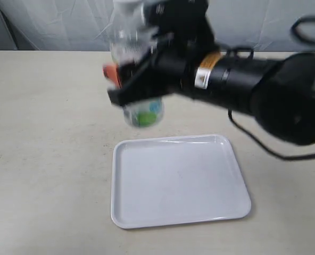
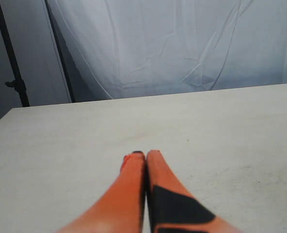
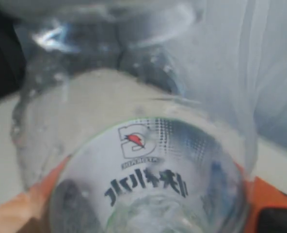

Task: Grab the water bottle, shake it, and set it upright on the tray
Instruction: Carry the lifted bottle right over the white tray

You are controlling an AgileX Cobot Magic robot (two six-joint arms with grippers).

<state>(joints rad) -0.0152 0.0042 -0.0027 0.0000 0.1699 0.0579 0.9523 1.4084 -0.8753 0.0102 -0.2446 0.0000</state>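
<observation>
The right gripper (image 1: 129, 75) reaches in from 3 o'clock on its black arm and is clamped on the middle of the water bottle (image 1: 143, 111). It holds the bottle in the air, clear of the table (image 1: 46, 133) and up at about 11 o'clock from the tray (image 1: 179, 183). The white cap points to 12 o'clock and the green-labelled end hangs below the fingers. The bottle is smeared with blur, so I can't say for certain whether it is quite upright or a little tilted.

I judge from that blur, and from the bottle being off the tray, that this is the shaking step. A mid-body grip suits it, since neither end can swing loose. Close up in the right wrist view, the water bottle (image 3: 143, 179) fills the picture, label lettering facing the lens. Orange fingers (image 3: 264, 206) press in on either side of it.

The left gripper (image 2: 142, 155) has its orange fingers pressed together with nothing between them. It is over bare table, apparently parked out of the way.

By my count there is one bottle, one tray and two grippers, only one of them working. The tray lies bare, so the standing step is not yet done.
</observation>
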